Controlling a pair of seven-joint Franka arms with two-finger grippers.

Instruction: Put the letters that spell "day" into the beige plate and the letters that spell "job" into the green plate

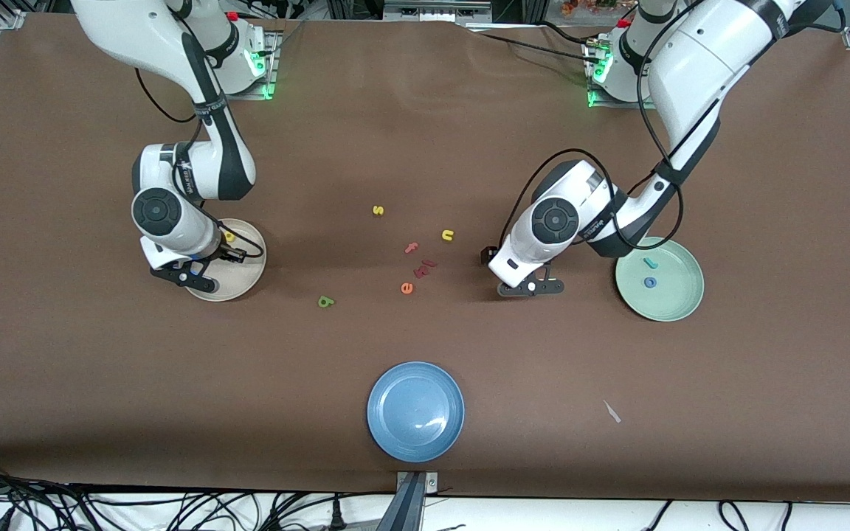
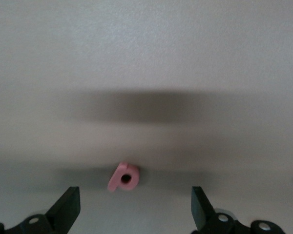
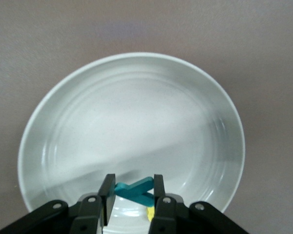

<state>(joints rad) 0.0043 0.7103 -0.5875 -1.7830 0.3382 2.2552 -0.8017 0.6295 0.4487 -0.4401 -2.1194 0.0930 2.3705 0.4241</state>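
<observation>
My right gripper [image 1: 237, 255] [image 3: 133, 186] hangs over the beige plate [image 1: 248, 276] [image 3: 132, 56], shut on the teal "y" [image 3: 139, 187]. The yellow "a" [image 1: 229, 237] [image 3: 150, 213] lies in that plate beneath the fingers. My left gripper [image 1: 497, 271] [image 2: 134, 200] is low over the bare table beside the green plate [image 1: 683, 302], jaws wide open, with the salmon-pink "b" [image 2: 124, 176] lying just ahead of them, untouched. In the front view the arm hides that "b". The teal "j" [image 1: 649, 262] and blue "o" [image 1: 648, 282] lie in the green plate. The green "d" [image 1: 326, 301] lies on the table.
Mid-table lie a yellow "s" [image 1: 377, 210], a yellow "n" [image 1: 447, 235], a pink "f" [image 1: 412, 248], dark red pieces [image 1: 425, 267] and an orange "e" [image 1: 406, 288]. A blue plate [image 1: 415, 411] sits near the front edge, a white scrap [image 1: 612, 411] beside it.
</observation>
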